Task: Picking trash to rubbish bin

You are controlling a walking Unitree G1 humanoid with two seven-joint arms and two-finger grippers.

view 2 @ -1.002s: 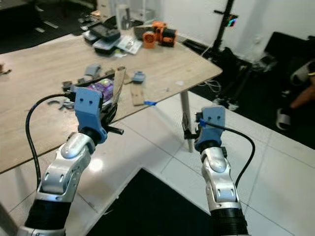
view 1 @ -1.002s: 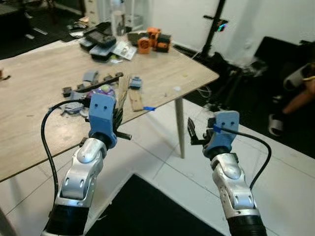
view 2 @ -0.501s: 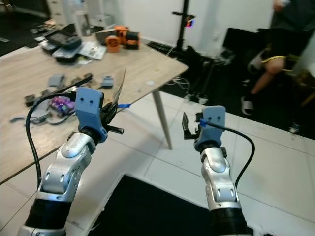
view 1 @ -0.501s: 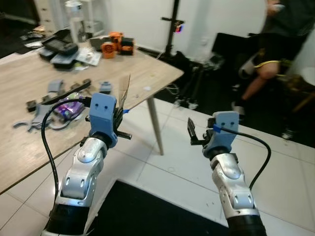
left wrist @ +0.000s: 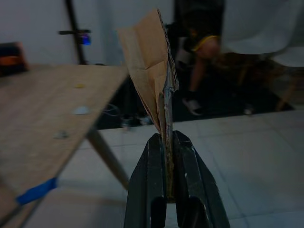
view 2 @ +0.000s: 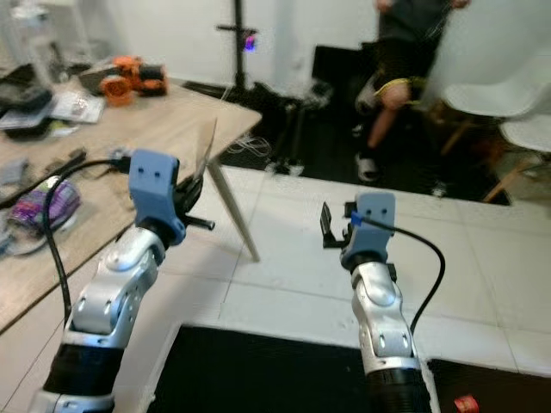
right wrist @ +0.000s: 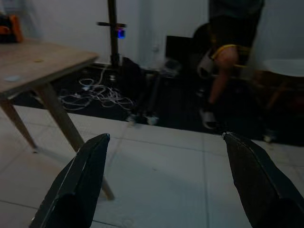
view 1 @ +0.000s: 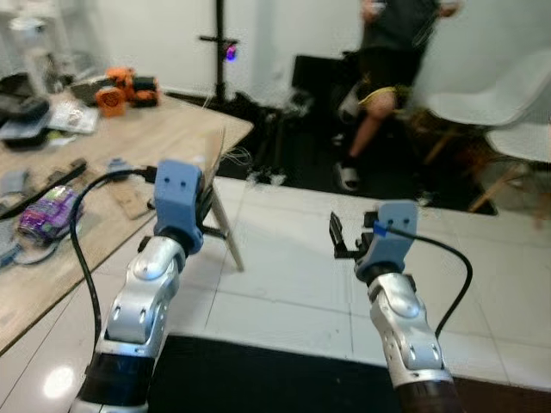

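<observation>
One folded scrap of cardboard [left wrist: 153,71] stood upright, pinched between the pressed-together fingers of the left gripper [left wrist: 167,156] beside the wooden table [view 1: 164,138], while the right gripper [right wrist: 166,180] hung spread wide above the white tiled floor [view 1: 284,284].

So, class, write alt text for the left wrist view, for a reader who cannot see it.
The left gripper has its two black fingers shut on a folded piece of brown cardboard that stands up between them. Behind it are a wooden table with a strip of blue tape at its edge, white floor tiles and a person's legs.
</observation>
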